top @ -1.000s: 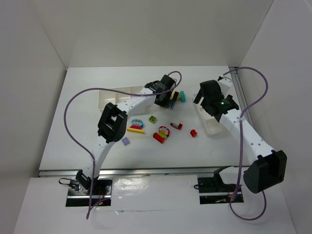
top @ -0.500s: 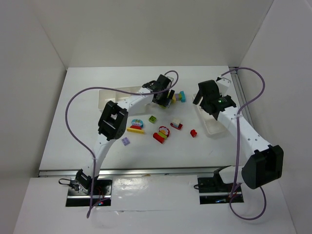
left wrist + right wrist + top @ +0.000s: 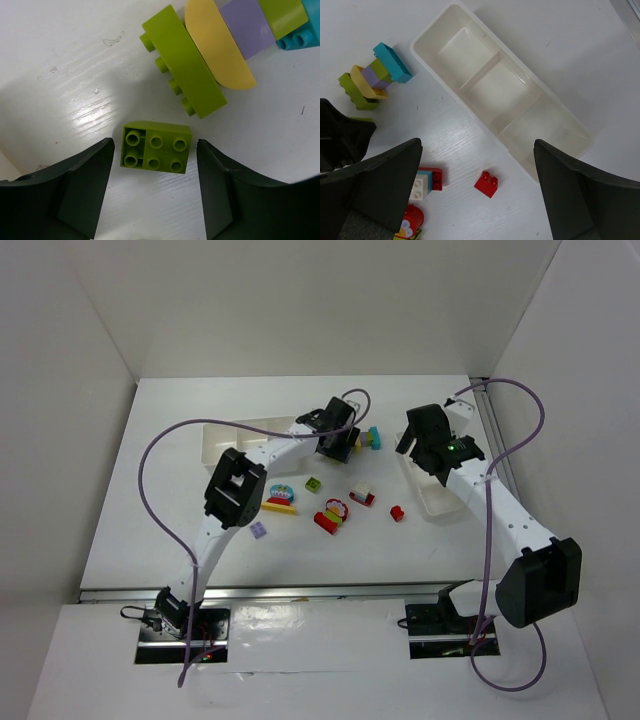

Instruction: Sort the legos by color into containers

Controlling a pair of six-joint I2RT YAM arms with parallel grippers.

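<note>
1. Lime brick (image 3: 156, 153) sits on the counter (image 3: 60, 75), just beside the multicolour stack (image 3: 215, 45), not touching it
2. Left tool (image 3: 154, 162) is wide, fingers either side of the brick, no contact
3. Step looks like pre-grasp; next needs closing squarely, then lifting clear of the stack
4. Right tool (image 3: 477, 145) is wide, empty, over the narrow tray (image 3: 505, 92)

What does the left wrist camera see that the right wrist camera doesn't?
Only the left wrist camera clearly shows the small lime brick, lying loose between the fingers of the open left gripper. Only the right wrist camera shows the white three-compartment tray, which is empty, and a small red brick lying near it. Both show the stack of lime, yellow, purple and cyan bricks lying on its side.
</note>
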